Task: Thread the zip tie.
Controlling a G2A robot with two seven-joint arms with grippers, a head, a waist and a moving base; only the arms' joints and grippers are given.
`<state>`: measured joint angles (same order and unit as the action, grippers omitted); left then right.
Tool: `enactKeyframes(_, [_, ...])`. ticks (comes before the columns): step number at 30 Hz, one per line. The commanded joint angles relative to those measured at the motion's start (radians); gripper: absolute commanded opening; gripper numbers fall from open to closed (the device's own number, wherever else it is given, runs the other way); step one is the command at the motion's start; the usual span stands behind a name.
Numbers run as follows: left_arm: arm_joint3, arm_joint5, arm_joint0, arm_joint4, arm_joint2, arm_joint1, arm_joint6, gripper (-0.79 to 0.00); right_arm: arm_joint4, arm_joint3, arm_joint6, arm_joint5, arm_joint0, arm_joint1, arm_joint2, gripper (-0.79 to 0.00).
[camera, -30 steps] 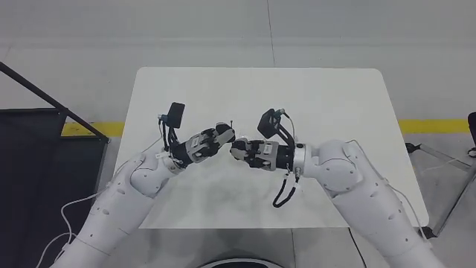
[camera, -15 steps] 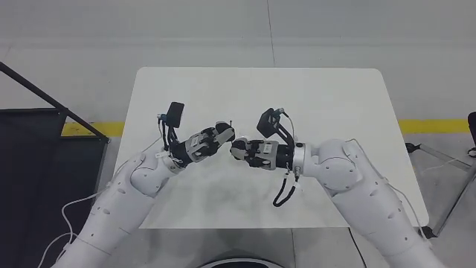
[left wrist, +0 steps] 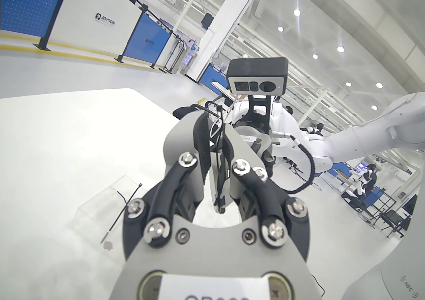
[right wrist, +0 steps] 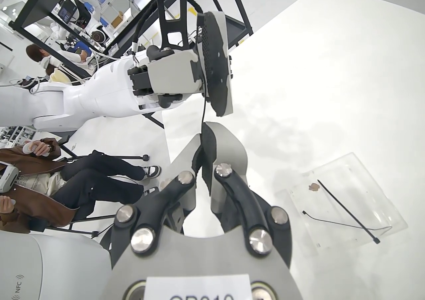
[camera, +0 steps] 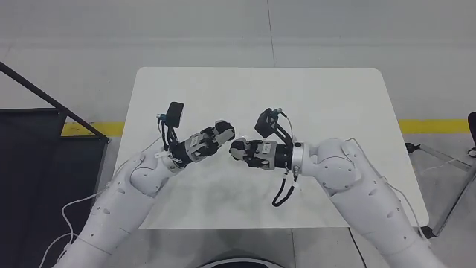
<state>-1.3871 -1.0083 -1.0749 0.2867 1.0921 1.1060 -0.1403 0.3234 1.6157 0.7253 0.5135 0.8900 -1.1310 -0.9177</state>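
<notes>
A thin black zip tie [right wrist: 203, 112] stretches between my two grippers, which meet tip to tip above the middle of the white table [camera: 335, 97]. My left gripper [camera: 225, 131] is partly open around the tie; in the left wrist view the strand [left wrist: 218, 162] runs down between its dark pads. My right gripper [right wrist: 203, 135] is shut on the other end, just below the left gripper's [right wrist: 214, 82] pads. In the top view the right gripper [camera: 235, 149] sits right beside the left one.
A clear plastic tray [right wrist: 382, 182] lies flat on the table beneath the grippers, holding two spare black zip ties [right wrist: 345, 211]. From the left wrist the same tray [left wrist: 96, 198] and a tie [left wrist: 124, 208] show. White tabletop surrounds it.
The right gripper has stayed in place. The left arm has stayed in place.
</notes>
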Motion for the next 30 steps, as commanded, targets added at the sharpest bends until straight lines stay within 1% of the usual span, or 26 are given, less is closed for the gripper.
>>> enactKeyframes(1, [-0.001, -0.002, -0.001, 0.0, 0.003, 0.001, 0.0, -0.622, -0.001, 0.0, 0.001, -0.001, 0.0, -0.001, 0.0, -0.785])
enactKeyframes(6, [-0.004, -0.004, -0.005, 0.001, 0.008, 0.003, 0.0, -0.628, -0.003, -0.002, 0.004, -0.002, -0.001, -0.002, 0.0, -0.785])
enactKeyframes(10, [-0.004, -0.004, -0.007, 0.005, 0.012, 0.004, -0.002, -0.659, -0.004, -0.003, 0.004, -0.002, -0.001, -0.003, -0.001, -0.785])
enactKeyframes(16, [-0.004, -0.004, -0.009, 0.004, 0.016, 0.007, -0.007, -0.739, -0.008, -0.007, 0.007, -0.005, -0.002, -0.004, -0.001, -0.785])
enactKeyframes(18, [-0.004, -0.003, -0.009, 0.004, 0.018, 0.007, -0.009, -0.785, -0.01, -0.009, 0.007, -0.006, -0.002, -0.005, -0.001, -0.785])
enactKeyframes(27, [-0.004, -0.003, -0.011, 0.01, 0.027, 0.011, -0.007, -0.785, -0.014, -0.014, 0.01, -0.009, -0.005, -0.008, -0.002, -0.782])
enactKeyframes(28, [-0.004, 0.001, -0.011, 0.018, 0.033, 0.011, -0.001, -0.785, -0.018, -0.015, 0.013, -0.006, -0.004, -0.007, -0.006, -0.742])
enactKeyframes(29, [-0.008, 0.008, -0.012, 0.036, 0.044, 0.011, 0.009, -0.785, -0.022, -0.017, 0.015, -0.004, -0.002, -0.005, -0.013, -0.68])
enactKeyframes(30, [-0.012, 0.013, -0.015, 0.06, 0.053, 0.011, 0.021, -0.785, -0.026, -0.016, 0.02, -0.003, 0.002, -0.003, -0.023, -0.56])
